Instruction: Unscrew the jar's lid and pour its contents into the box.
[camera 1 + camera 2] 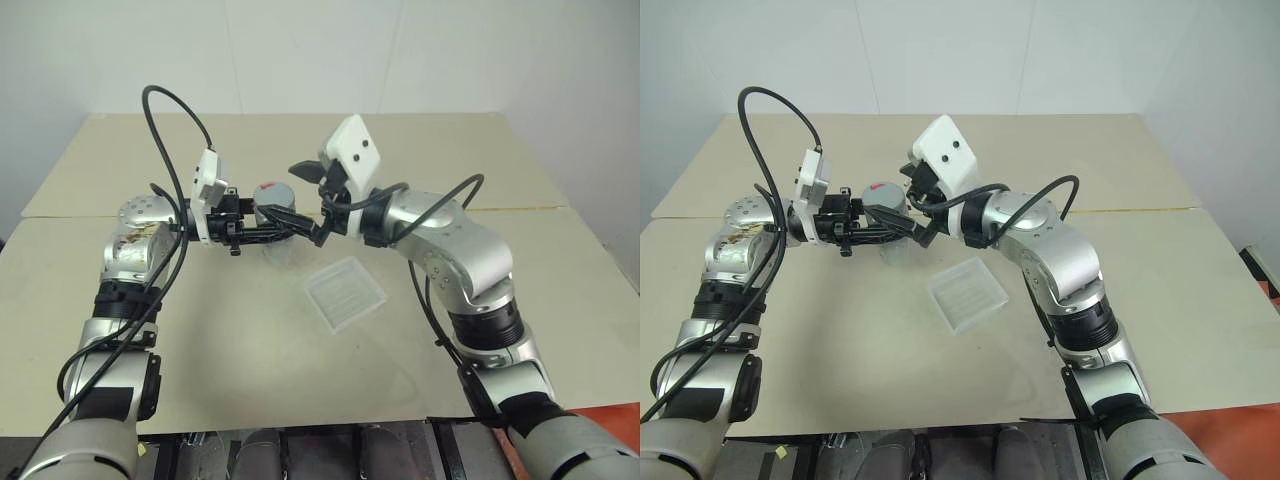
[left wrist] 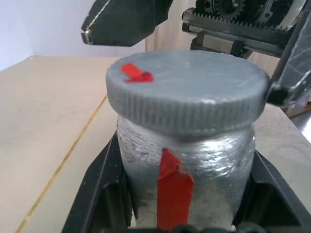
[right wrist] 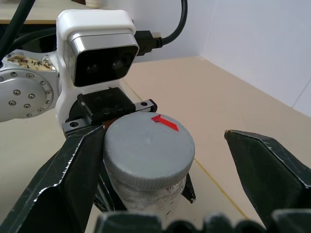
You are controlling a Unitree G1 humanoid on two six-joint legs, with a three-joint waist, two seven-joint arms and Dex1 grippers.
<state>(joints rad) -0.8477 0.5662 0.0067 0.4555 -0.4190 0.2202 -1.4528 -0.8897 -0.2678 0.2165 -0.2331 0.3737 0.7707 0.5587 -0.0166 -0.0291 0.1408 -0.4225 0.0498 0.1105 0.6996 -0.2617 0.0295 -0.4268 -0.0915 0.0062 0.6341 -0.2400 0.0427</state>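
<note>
We see the box (image 1: 344,293) lying nearest on the table (image 1: 240,350), right of centre. Farther back and to its left, the left gripper (image 1: 285,226) is clamped on the upright jar (image 2: 187,170), held above the table. The right gripper (image 3: 165,160) has its fingers spread apart either side of the lid (image 3: 148,148), which is on the jar.

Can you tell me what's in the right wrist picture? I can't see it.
A grey lid sits on a jar held by the left gripper, with the right gripper's two black fingers open on either side of it.
</note>
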